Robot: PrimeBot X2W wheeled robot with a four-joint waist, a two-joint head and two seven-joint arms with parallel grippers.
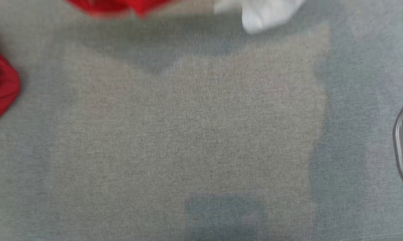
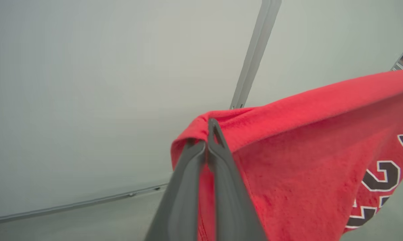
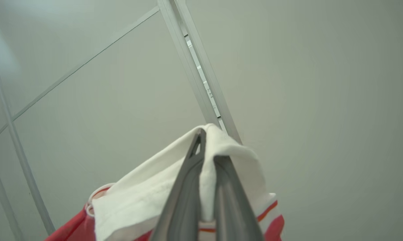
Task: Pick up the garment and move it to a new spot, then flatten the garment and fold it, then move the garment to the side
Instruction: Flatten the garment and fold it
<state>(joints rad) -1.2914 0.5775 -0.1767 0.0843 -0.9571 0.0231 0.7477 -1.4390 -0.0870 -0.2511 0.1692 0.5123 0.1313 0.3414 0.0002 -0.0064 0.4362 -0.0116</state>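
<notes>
A: Two grippers to log. Left one?
B: Left gripper [image 2: 208, 134]: fingers pressed together on a red fold of the garment [image 2: 305, 150]; dark numerals hang to its right.
A: Right?
B: Right gripper [image 3: 201, 140]: clamped on the garment's white panel, striped trim below. Head view, blurred: red cloth at left and top edges, white at top, above the grey surface [image 1: 201, 134].

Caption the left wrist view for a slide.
Left end effector clamped on a red edge of the garment, its dark number print at right, pale panelled wall behind.
</notes>
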